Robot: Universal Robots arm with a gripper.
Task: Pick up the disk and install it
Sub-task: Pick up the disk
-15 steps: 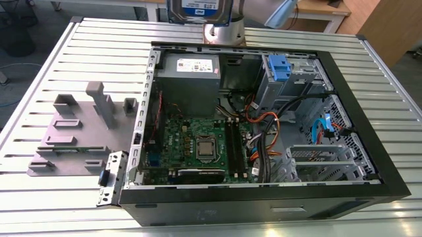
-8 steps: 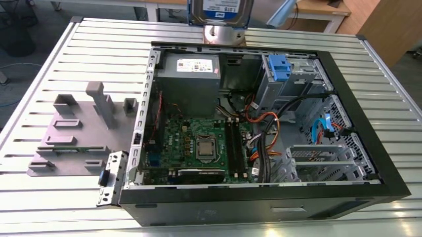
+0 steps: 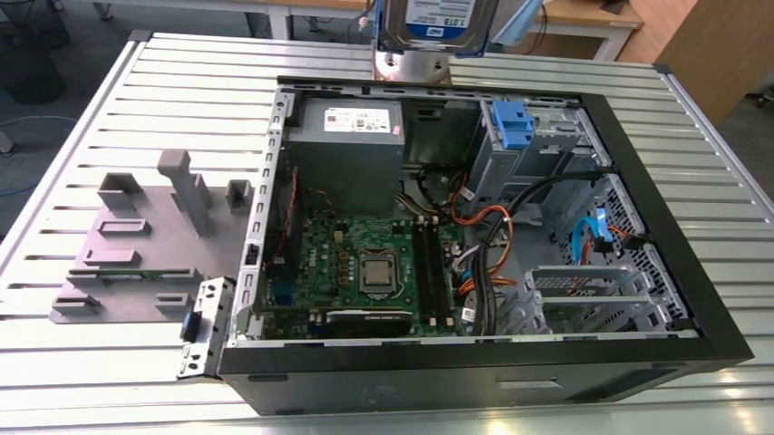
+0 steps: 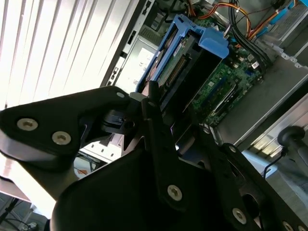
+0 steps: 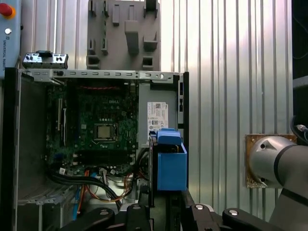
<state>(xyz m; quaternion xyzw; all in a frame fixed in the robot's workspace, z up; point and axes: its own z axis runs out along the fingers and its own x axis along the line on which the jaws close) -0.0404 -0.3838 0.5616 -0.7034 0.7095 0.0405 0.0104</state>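
First wrist view | jaws clamp one disk (image 5: pixel 171 166) | one computer case (image 5: pixel 96 74)

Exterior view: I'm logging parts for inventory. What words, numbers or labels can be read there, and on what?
On the disk: white-and-blue label, print too blurred to read.
On the power supply: white sticker, print too small to read.
Nothing else legible.

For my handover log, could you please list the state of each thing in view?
disk: held in the air by the gripper, not yet installed.
gripper: shut on the disk.
computer case: open, interior exposed.
blue bracket: seated in the case's drive bay.
grey stand: lying flat beside the case.
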